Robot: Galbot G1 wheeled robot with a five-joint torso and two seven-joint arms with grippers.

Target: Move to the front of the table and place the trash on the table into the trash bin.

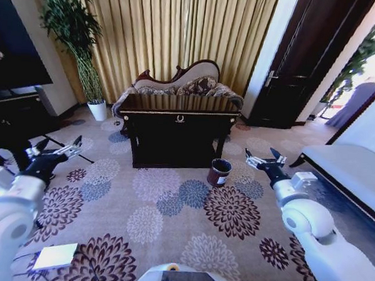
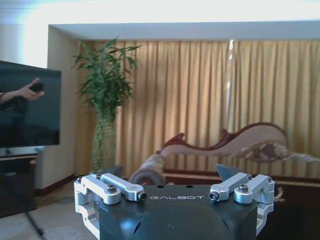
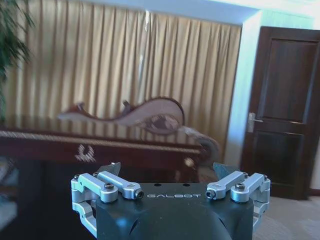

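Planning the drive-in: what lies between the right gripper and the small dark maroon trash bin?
Only bare floral carpet in the head view. The right gripper, open, hangs apart from the small dark maroon trash bin, which stands by the dark wooden console table.

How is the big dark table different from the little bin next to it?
The table is long and wide with gold trim, while the trash bin is small and round. The table stands on legs with a low shelf; the trash bin sits straight on the carpet by its right front corner. Both are dark.
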